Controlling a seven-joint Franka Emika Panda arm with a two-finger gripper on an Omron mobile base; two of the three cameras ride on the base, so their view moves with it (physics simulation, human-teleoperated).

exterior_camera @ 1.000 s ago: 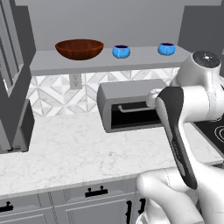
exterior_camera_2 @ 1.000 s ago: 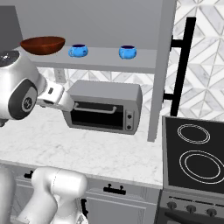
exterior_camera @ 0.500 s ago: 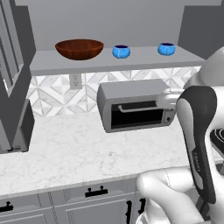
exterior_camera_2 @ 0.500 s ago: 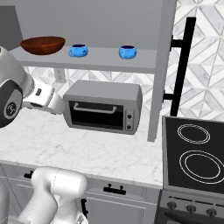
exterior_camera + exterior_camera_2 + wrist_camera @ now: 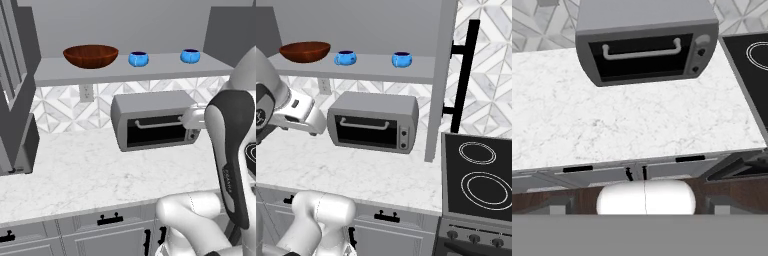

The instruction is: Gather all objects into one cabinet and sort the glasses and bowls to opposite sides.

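While the white arm stands raised at the right of the left base view, the wide, shallow, glossy reddish-brown wooden bowl (image 5: 91, 55) sits on the flat grey shelf floor of the wide grey wall cabinet (image 5: 165, 69), toward its left end. Just right of the bowl, apart from it, stands one small squat bright blue rounded cup (image 5: 138, 58) with a dark inside; a second blue cup (image 5: 190, 56) of the same kind stands well apart from the first, further right on the same shelf floor. Right base view confirms the order: bowl (image 5: 305, 51), first cup (image 5: 345, 58), second cup (image 5: 401, 59), all upright, none touching. Below the shelf, a grey boxy toaster oven (image 5: 154, 126) with a dark glass door and a pale bar handle rests on the white marbled stone countertop (image 5: 85, 175), against the patterned white tile backsplash (image 5: 60, 107). A black glass cooktop (image 5: 479, 180) with ring markings lies to the right of the counter. Grey base cabinets (image 5: 95, 232) with short black handles run under the counter edge. Pincer fingertips cannot be made out in the frames; jaws are spread wide, and nothing is seen between them. Hand view looks down at the toaster oven (image 5: 646, 46) and the countertop.
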